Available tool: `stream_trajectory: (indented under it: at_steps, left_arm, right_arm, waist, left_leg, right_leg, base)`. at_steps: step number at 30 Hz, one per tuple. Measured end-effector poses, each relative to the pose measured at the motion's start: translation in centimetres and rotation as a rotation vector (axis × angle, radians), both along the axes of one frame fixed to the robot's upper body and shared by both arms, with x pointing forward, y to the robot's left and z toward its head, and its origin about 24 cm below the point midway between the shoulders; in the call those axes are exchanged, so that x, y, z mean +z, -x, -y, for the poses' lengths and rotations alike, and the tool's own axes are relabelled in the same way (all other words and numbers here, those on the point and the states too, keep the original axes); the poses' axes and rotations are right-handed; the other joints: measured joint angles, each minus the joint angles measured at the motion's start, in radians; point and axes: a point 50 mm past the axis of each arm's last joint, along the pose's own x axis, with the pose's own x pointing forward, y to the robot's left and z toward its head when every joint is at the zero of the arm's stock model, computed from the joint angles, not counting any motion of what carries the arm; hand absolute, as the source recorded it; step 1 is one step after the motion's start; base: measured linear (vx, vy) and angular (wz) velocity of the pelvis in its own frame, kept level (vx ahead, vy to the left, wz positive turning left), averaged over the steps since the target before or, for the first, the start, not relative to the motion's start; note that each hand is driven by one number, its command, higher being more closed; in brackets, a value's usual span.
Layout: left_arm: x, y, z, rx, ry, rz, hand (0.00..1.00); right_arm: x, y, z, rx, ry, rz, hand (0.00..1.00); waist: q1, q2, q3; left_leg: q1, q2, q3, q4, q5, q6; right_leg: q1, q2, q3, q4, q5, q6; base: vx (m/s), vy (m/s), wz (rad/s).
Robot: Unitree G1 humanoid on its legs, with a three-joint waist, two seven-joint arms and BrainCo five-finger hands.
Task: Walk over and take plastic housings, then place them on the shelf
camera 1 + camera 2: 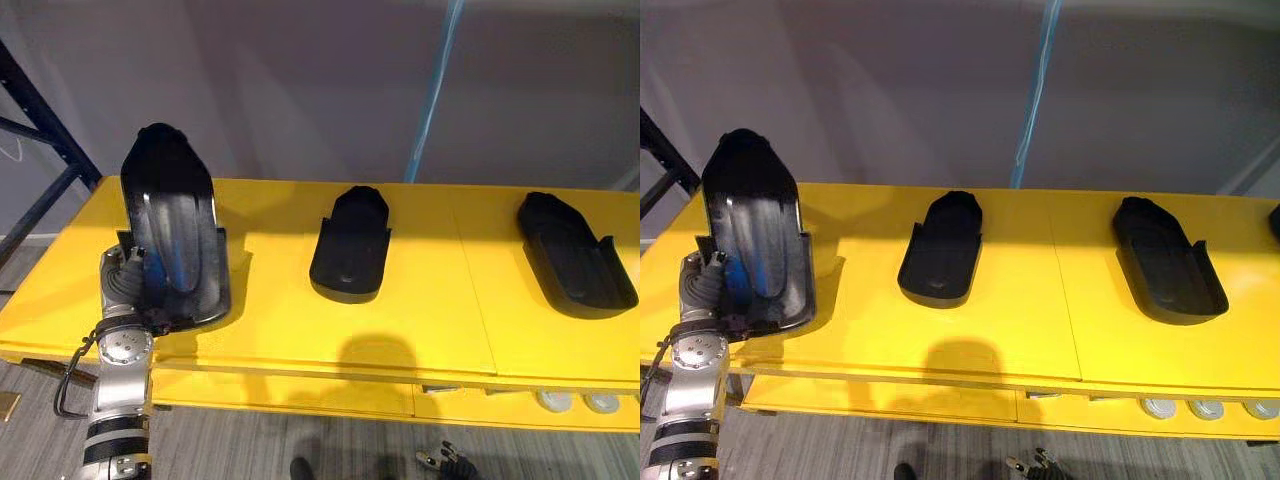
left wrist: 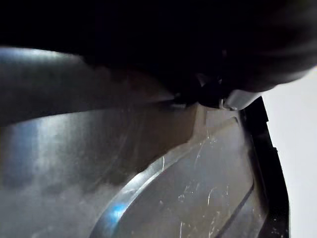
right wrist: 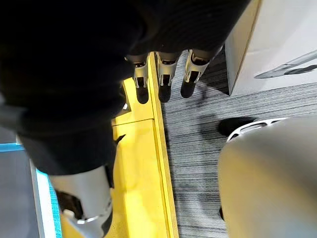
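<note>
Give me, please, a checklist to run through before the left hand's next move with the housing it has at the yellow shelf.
1. Left hand at the held housing: ok, it sits at the housing's lower left edge.
2. Its grip: ok, fingers closed on the housing's edge.
3. Held housing resting on the yellow shelf: cannot tell; it stands tilted up at the shelf's left end.
4. Room beside it: ok, bare shelf up to the middle housing.
5. Middle housing and right housing settled: ok, both lie flat, apart.
6. Right hand free: ok, fingers relaxed, holding nothing.
</note>
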Motion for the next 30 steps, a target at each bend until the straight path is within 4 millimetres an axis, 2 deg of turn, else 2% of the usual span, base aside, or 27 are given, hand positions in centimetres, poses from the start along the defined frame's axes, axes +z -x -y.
stream_trajectory:
  at_steps: [2, 7, 13, 16, 21, 25, 26, 30]
  left_arm:
    - [0.0, -0.1, -0.3, 0.010, -0.005, -0.007, 1.00]
    - [1.0, -1.2, -2.6, 0.068, -0.037, -0.043, 1.00]
    - [2.2, -2.3, -3.7, 0.092, -0.039, -0.047, 1.00]
    - [2.5, -2.2, -5.0, 0.118, -0.056, -0.083, 1.00]
    - [2.5, -2.0, -6.8, 0.154, -0.088, -0.158, 1.00]
    - [2.8, -2.0, -7.8, 0.182, -0.121, -0.203, 1.00]
    - [2.9, -2.0, -8.0, 0.186, -0.127, -0.210, 0.00]
    - [3.0, -2.2, -7.9, 0.164, -0.140, -0.224, 0.00]
  right_arm:
    - [0.0, 0.0, 0.0, 0.001, -0.001, -0.004, 0.00]
    - [0.0, -0.1, 0.0, 0.023, 0.009, -0.006, 0.00]
    - [-0.1, 0.3, 0.1, 0.046, 0.022, -0.021, 0.00]
    - [-0.2, 0.5, 0.0, 0.046, 0.019, -0.027, 0.00]
    - [-0.3, 1.1, -0.3, 0.040, 0.011, -0.039, 0.00]
    - [-0.3, 1.0, -0.3, 0.040, 0.012, -0.036, 0.00]
    - [-0.3, 1.0, -0.3, 0.041, 0.012, -0.035, 0.00]
    - [-0.3, 1.0, -0.2, 0.041, 0.014, -0.032, 0.00]
  waist:
    - [0.002, 0.000, 0.000]
    - [0.002, -0.003, 0.008]
    - [-0.002, -0.013, 0.045]
    - [-0.010, -0.024, 0.051]
    - [0.002, -0.045, 0.065]
    - [0.002, -0.046, 0.067]
    - [0.002, -0.045, 0.067]
    - [-0.005, -0.043, 0.070]
  left_leg:
    - [0.009, 0.005, 0.002, -0.002, -0.001, -0.002]
    - [0.012, 0.026, 0.010, -0.004, -0.003, -0.016]
    - [-0.007, 0.030, 0.011, -0.005, -0.009, -0.026]
    - [-0.024, 0.029, 0.009, -0.005, -0.010, -0.026]
    - [-0.026, 0.021, 0.014, -0.004, -0.014, -0.023]
    - [-0.026, 0.020, 0.018, 0.001, -0.014, -0.024]
    - [-0.024, 0.022, 0.021, 0.001, -0.013, -0.024]
    - [-0.024, 0.027, 0.021, 0.001, -0.012, -0.027]
  right_leg:
    - [0.008, 0.003, 0.001, 0.000, 0.000, 0.000]
    - [0.003, 0.021, 0.012, 0.002, -0.007, -0.014]
    - [-0.029, 0.023, 0.022, 0.006, -0.011, -0.016]
    - [-0.047, 0.022, 0.024, 0.003, -0.012, -0.016]
    - [-0.041, 0.015, 0.026, 0.001, -0.013, -0.012]
    - [-0.040, 0.015, 0.026, 0.001, -0.013, -0.012]
    - [-0.040, 0.016, 0.026, 0.001, -0.013, -0.012]
    - [-0.040, 0.021, 0.026, 0.003, -0.013, -0.012]
  base:
    - [0.06, -0.047, -0.04]
    - [-0.04, -0.049, -0.08]
    - [-0.12, 0.000, -0.06]
    - [-0.07, 0.023, 0.00]
    - [0.05, 0.002, 0.00]
    - [0.09, -0.018, -0.01]
    - [0.04, -0.025, -0.03]
    - [0.01, -0.025, -0.01]
